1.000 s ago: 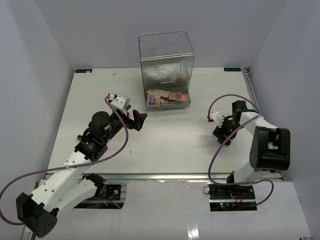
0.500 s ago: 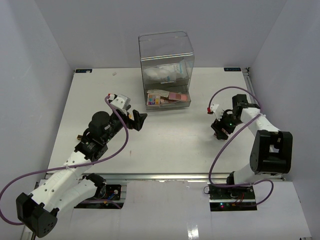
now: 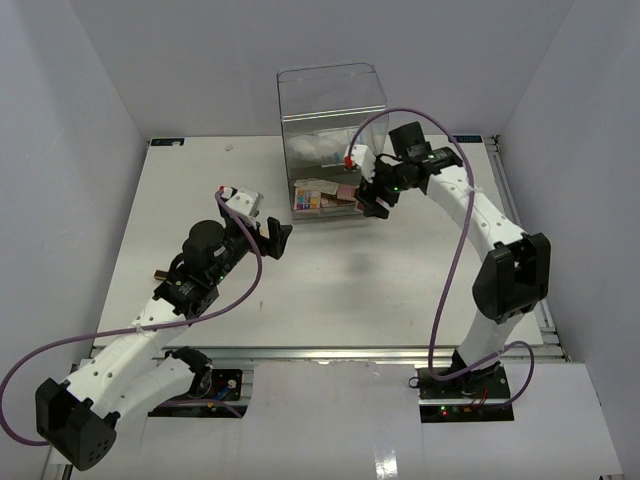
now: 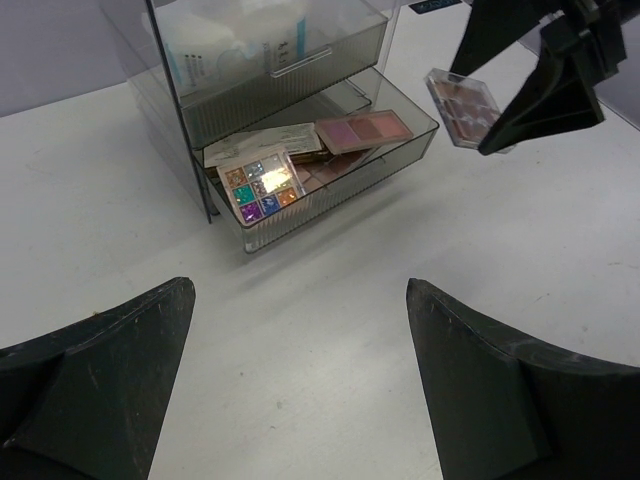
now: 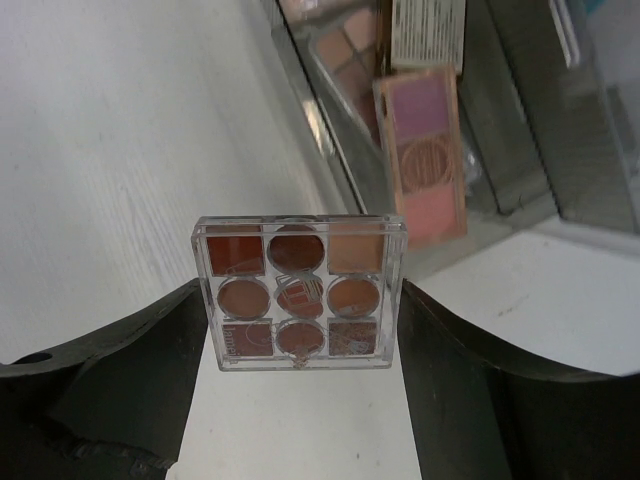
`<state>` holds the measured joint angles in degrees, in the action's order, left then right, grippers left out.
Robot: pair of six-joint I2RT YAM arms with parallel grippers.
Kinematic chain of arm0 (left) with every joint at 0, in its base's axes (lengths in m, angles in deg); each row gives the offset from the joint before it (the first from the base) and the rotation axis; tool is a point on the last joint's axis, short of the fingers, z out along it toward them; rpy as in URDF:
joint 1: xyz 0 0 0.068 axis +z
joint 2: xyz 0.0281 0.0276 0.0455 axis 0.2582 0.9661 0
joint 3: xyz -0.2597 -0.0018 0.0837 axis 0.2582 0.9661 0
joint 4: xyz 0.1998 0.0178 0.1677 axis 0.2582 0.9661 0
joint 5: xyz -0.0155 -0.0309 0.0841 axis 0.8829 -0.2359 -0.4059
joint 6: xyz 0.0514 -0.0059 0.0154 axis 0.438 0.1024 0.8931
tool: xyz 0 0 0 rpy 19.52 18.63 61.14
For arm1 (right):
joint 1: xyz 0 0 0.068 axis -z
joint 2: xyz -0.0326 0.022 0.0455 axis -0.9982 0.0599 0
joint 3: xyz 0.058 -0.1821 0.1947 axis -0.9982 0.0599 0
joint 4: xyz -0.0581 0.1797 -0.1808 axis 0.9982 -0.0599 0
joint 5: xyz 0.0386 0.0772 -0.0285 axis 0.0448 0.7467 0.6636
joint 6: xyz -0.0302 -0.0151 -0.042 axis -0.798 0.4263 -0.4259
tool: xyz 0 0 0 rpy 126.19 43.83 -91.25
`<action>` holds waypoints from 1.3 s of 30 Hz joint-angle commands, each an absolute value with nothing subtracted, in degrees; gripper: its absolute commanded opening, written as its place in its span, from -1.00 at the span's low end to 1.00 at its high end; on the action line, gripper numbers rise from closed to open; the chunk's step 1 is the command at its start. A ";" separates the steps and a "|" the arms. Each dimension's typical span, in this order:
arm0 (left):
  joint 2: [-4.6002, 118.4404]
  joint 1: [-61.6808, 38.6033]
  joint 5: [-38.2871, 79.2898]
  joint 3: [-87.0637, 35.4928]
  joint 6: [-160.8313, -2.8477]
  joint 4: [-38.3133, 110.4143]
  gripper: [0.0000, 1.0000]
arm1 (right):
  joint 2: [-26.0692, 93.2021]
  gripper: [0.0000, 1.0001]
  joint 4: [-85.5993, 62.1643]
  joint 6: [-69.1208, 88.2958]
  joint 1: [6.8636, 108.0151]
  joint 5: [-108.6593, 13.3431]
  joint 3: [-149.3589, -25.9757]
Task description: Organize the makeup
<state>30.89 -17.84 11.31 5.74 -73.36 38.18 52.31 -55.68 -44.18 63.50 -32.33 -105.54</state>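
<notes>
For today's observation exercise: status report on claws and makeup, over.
Left claw open, empty. Right claw shut on brown palette, beside open lower drawer. Nothing blocks the drawer.

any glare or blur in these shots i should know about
Left wrist view: a bright glare spot on the glitter palette in the open drawer. Right wrist view: the brown palette is sharp, the pink palette behind it blurred. Top view: even light, soft shadows.
</notes>
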 commanded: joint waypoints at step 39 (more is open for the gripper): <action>30.89 -17.71 9.72 5.87 -72.02 39.58 0.96 | 64.07 -0.57 -32.45 -5.38 60.46 -51.60 -107.75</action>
